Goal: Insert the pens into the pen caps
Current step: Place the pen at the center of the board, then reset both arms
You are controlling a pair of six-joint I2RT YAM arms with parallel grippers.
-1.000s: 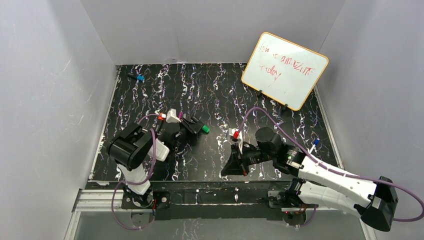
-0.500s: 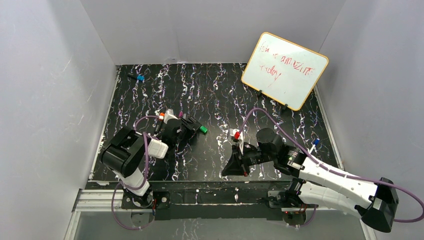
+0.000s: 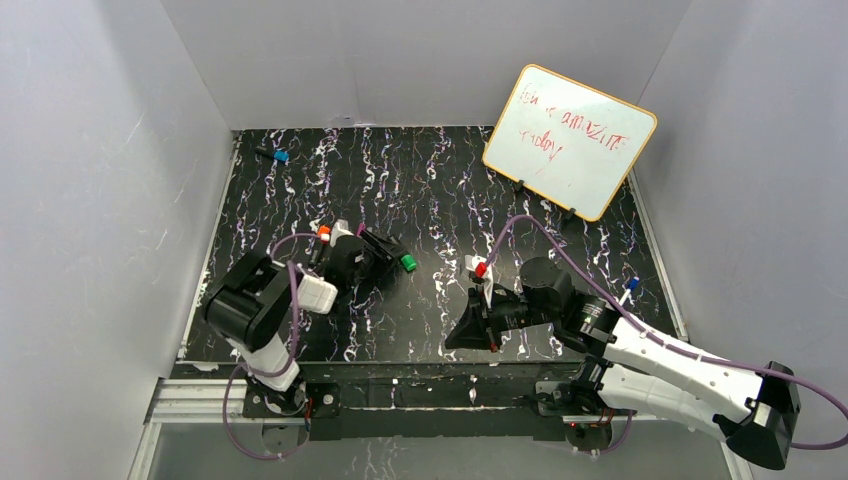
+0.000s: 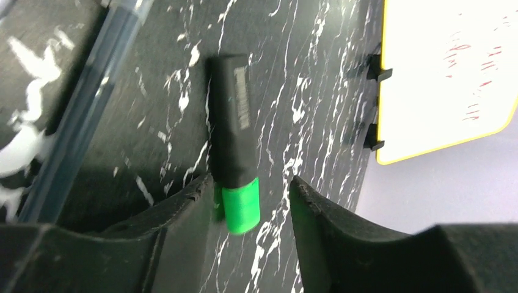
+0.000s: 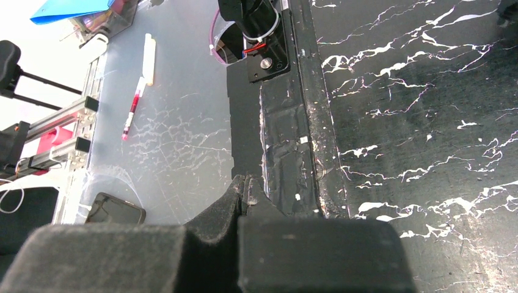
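A short black marker point(image 4: 232, 122) lies on the black marbled mat with a green cap point(image 4: 240, 209) on its near end. My left gripper point(image 4: 247, 192) is open around that green end. The cap sits close against the left finger, with a gap to the right one. From above, the green cap point(image 3: 408, 262) shows just beyond the left gripper point(image 3: 390, 255). A slim dark pen point(image 4: 79, 116) lies to the marker's left. My right gripper point(image 3: 463, 338) is shut on nothing near the mat's front edge; its fingers point(image 5: 244, 186) are pressed together.
A blue cap point(image 3: 280, 156) lies at the mat's far left corner. A white pen with a blue tip point(image 3: 627, 290) lies by the right edge. The whiteboard point(image 3: 570, 140) stands at the back right. Beyond the front edge are a red pen point(image 5: 133, 107) and a phone point(image 5: 116, 210).
My left gripper has opened and let go of the green-capped marker, which now rests on the mat. The right arm has shifted slightly and stays shut.
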